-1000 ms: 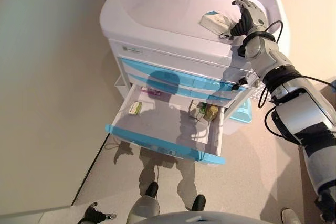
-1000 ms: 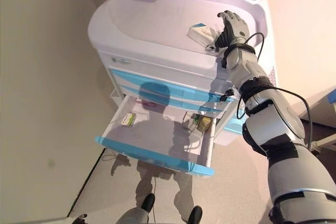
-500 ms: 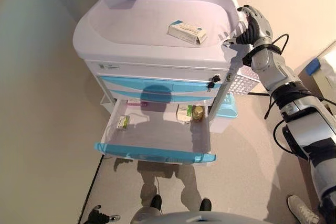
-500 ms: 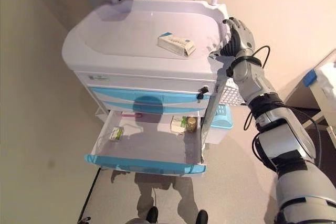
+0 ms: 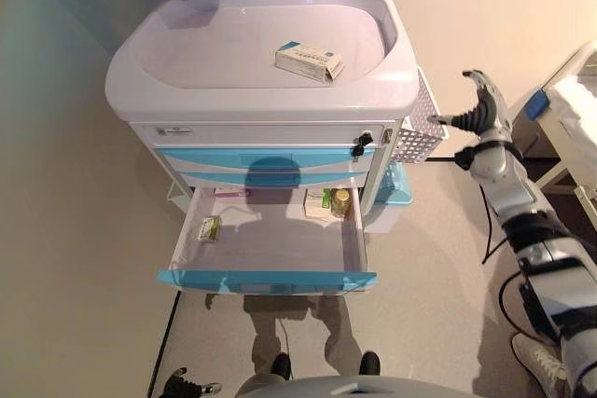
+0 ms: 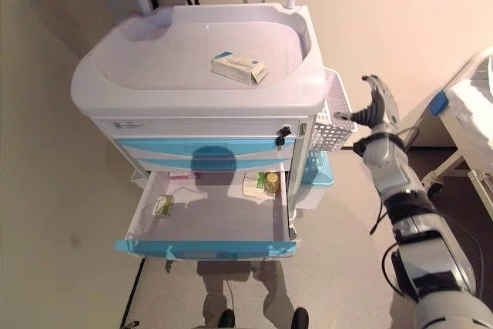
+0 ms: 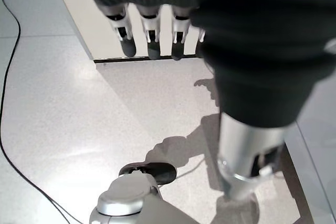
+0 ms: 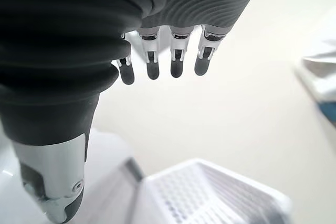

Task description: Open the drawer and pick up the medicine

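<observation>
One medicine box (image 5: 309, 61), white cardboard with a teal end, lies on the smooth moulded cart top (image 5: 187, 90). Below, the bottom drawer (image 5: 270, 247) stands open. Right hand (image 5: 482, 111) hangs empty, fingers straight, beside the perforated side basket (image 5: 416, 132); left hand (image 7: 152, 30) likewise relaxed.

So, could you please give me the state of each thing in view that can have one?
Bottom drawer: pulled open.
Upper drawers: shut.
Medicine box: lying flat on the cart top.
Right hand: open, empty, beside the side basket.
Left hand: open, empty.
</observation>
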Controlling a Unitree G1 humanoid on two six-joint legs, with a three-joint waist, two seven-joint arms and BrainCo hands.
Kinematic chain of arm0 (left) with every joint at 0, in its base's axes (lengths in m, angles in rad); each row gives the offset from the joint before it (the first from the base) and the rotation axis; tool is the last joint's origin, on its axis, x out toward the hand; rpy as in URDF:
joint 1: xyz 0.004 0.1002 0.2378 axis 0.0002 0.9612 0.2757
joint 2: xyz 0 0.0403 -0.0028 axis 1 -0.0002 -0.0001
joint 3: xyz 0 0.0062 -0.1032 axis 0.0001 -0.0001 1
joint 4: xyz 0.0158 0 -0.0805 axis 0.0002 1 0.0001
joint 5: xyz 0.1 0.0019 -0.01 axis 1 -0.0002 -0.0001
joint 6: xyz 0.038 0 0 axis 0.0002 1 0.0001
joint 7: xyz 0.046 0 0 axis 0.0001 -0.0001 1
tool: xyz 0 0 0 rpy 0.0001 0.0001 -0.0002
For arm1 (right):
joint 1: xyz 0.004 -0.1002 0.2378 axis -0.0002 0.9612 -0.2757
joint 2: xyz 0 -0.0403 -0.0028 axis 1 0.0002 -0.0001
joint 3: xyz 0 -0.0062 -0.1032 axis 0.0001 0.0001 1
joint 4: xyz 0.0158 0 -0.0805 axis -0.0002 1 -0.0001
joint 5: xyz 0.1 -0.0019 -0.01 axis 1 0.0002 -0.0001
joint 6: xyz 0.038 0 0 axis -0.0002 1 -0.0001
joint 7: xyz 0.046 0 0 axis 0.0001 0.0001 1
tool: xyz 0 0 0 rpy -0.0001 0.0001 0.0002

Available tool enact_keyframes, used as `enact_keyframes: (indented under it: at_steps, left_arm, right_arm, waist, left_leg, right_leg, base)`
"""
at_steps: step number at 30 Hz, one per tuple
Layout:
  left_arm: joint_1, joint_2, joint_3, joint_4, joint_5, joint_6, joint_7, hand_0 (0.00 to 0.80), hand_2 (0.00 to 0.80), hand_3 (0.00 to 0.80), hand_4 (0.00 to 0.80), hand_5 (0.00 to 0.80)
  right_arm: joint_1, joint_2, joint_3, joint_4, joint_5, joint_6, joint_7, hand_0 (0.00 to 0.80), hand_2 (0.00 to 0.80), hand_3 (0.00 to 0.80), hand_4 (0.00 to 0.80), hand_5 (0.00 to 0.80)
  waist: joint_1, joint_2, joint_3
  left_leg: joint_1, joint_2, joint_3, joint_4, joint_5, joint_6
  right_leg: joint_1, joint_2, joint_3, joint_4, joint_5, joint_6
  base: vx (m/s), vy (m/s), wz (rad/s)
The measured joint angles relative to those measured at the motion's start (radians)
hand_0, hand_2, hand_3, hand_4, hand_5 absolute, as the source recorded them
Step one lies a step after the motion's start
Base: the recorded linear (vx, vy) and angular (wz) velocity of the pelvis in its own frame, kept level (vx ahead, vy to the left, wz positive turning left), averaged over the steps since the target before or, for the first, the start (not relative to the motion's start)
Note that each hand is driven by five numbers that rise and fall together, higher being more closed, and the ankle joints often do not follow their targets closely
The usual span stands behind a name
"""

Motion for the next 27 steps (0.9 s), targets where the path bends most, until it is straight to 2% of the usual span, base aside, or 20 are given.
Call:
enact_keyframes:
  at_steps: [4, 9, 13, 19, 24, 27]
  left_arm:
    - [0.015, -0.002, 0.028, -0.041, 0.001, -0.002, -0.012, 0.000, 0.000, 0.000, 0.000, 0.000]
    - [0.021, -0.002, 0.029, -0.069, 0.001, -0.005, -0.026, 0.000, 0.000, 0.000, 0.000, 0.000]
    - [0.016, -0.006, 0.029, -0.105, 0.001, -0.011, -0.044, 0.000, 0.000, 0.000, 0.000, 0.000]
    - [0.014, -0.003, 0.027, -0.150, 0.002, -0.016, -0.069, 0.000, 0.000, 0.000, 0.000, 0.000]
    - [0.018, 0.011, 0.019, -0.172, 0.046, -0.023, -0.089, 0.000, 0.000, 0.000, 0.000, 0.000]
    - [0.015, 0.034, -0.013, -0.222, 0.080, -0.027, -0.101, 0.000, 0.000, 0.000, 0.000, 0.000]
  right_arm:
    - [0.138, 0.018, -0.084, -0.047, 0.024, -0.015, 0.007, 0.000, 0.000, 0.000, 0.000, 0.000]
    - [0.233, 0.023, -0.131, -0.059, 0.036, -0.013, 0.022, 0.000, 0.000, 0.000, 0.000, 0.000]
    - [0.326, 0.038, -0.174, -0.058, 0.053, -0.011, 0.042, 0.000, 0.000, 0.000, 0.000, 0.000]
    - [0.400, 0.065, -0.202, 0.007, 0.069, -0.022, 0.064, 0.000, 0.000, 0.000, 0.000, 0.000]
    - [0.454, 0.113, -0.209, 0.065, 0.071, -0.021, 0.088, 0.000, 0.000, 0.000, 0.000, 0.000]
    - [0.515, 0.125, -0.215, 0.085, 0.078, -0.024, 0.099, 0.000, 0.000, 0.000, 0.000, 0.000]
  waist:
    - [-0.011, 0.007, 0.005]
    - [-0.043, 0.031, 0.022]
    - [-0.048, 0.049, 0.030]
    - [-0.050, 0.053, 0.031]
    - [-0.075, 0.055, 0.031]
    - [-0.084, 0.057, 0.029]
  left_leg:
    - [0.025, 0.001, 0.001, -0.013, 0.001, 0.002]
    - [0.039, 0.002, 0.004, -0.018, 0.002, 0.003]
    - [0.041, 0.004, 0.011, -0.018, 0.001, 0.003]
    - [0.049, 0.005, 0.025, -0.018, 0.001, 0.003]
    - [0.057, 0.006, 0.028, -0.018, -0.005, 0.008]
    - [0.057, 0.006, 0.029, -0.018, -0.005, 0.008]
  right_leg:
    - [0.018, -0.001, 0.001, -0.001, -0.008, 0.004]
    - [0.029, -0.001, 0.002, -0.001, -0.010, 0.006]
    - [0.028, 0.002, 0.010, -0.001, -0.010, 0.006]
    - [0.028, 0.002, 0.025, -0.001, -0.010, 0.005]
    - [0.034, 0.002, 0.026, -0.001, -0.010, 0.005]
    - [0.034, 0.002, 0.031, -0.001, -0.010, 0.005]
  base:
    - [0.000, 0.000, 0.00]
    - [-0.002, 0.000, -0.02]
    - [-0.008, -0.004, -0.05]
    - [-0.015, -0.005, -0.07]
    - [0.000, 0.000, 0.00]
    - [0.000, 0.000, 0.00]
